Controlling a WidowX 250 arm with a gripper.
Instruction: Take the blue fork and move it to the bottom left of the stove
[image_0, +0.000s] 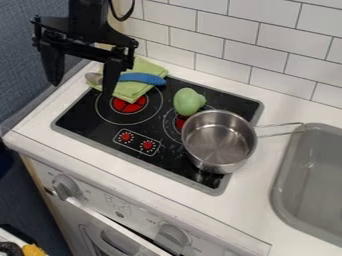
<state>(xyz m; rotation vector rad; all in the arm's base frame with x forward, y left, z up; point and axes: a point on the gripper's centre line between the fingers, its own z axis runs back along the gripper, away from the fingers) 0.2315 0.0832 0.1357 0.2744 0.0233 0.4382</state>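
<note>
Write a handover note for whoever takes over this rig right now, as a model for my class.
Gripper: jaws apart, empty, hanging over the stove's left side.
Blue-handled utensil: lying across the green cloth at the stove's far left.
Done: nothing yet; utensil ungripped.
Left: grasp it, move it to the stove's bottom left, release.

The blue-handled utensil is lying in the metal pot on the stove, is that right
Not quite: the camera view shows the blue-handled utensil lying on the green cloth, not in the metal pot on the stove.
</note>
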